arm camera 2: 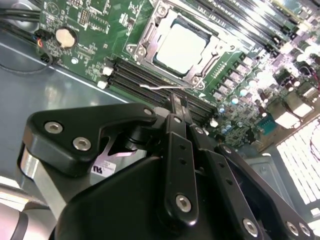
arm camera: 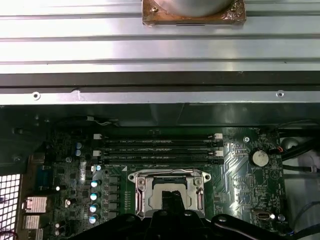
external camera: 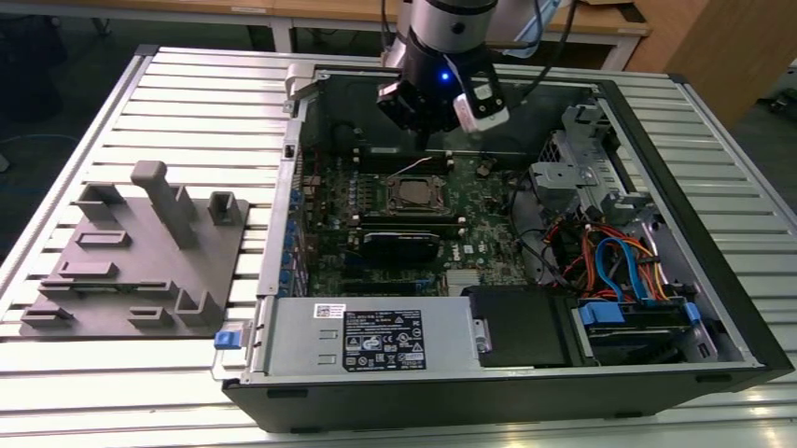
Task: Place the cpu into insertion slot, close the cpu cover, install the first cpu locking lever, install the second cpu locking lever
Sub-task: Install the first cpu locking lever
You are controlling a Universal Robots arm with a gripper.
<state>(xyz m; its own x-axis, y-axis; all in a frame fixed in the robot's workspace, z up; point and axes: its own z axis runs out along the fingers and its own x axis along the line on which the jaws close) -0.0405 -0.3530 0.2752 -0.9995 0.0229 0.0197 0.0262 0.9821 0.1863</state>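
The cpu (arm camera 2: 181,47) lies flat in the insertion slot (external camera: 415,194) on the green motherboard, pale metal face up. The silver cpu cover (arm camera 2: 150,35) is down around it, framing the chip. A thin silvery locking lever (arm camera 2: 160,87) stands loose off the socket's edge, across the black memory slots (arm camera: 157,150). My gripper (arm camera 2: 175,100) hovers just above that lever with its slim black fingers pressed together and nothing between them. In the exterior view the gripper (external camera: 426,145) hangs a little behind the socket. In the first wrist view its fingers (arm camera: 170,200) hide part of the socket (arm camera: 169,187).
The open computer case (external camera: 697,233) lies on a slatted metal table (external camera: 200,103). A power supply (external camera: 373,338) sits along the near wall, with drive cages and coloured cables (external camera: 610,261) on the exterior view's right. A grey fixture block (external camera: 137,257) rests outside on the left.
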